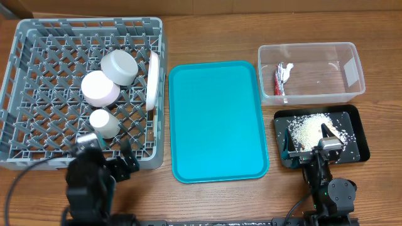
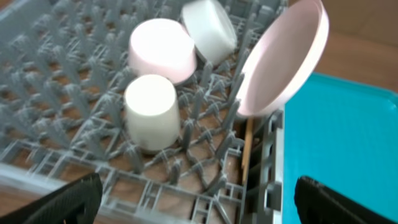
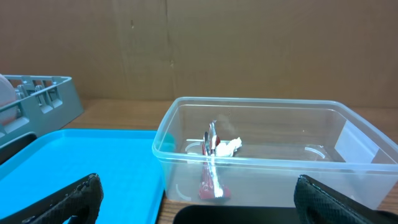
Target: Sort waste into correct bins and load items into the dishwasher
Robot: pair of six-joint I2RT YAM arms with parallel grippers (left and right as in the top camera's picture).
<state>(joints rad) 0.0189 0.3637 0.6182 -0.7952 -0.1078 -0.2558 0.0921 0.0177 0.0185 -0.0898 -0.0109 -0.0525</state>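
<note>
The grey dish rack (image 1: pixel 38 94) holds a pale grey bowl (image 1: pixel 119 66), a whitish-pink bowl (image 1: pixel 99 88), a white cup (image 1: pixel 104 123) and a white plate (image 1: pixel 152 80) standing on edge at its right side. In the left wrist view, the wooden table shows through the rack under the plate (image 2: pixel 280 62). The foil wrapper (image 1: pixel 281 78) lies in the clear tub (image 1: pixel 352 69). Rice (image 1: pixel 308 129) lies in the black tray (image 1: pixel 358 135). My left gripper (image 1: pixel 103 156) is open and empty at the rack's front edge. My right gripper (image 1: pixel 309 145) is open and empty over the black tray's front.
A large teal tray (image 1: pixel 217 119) lies between the rack and the two bins. A cardboard wall stands behind the table in the right wrist view (image 3: pixel 249 43). The wrapper also shows in that view (image 3: pixel 211 162), inside the tub.
</note>
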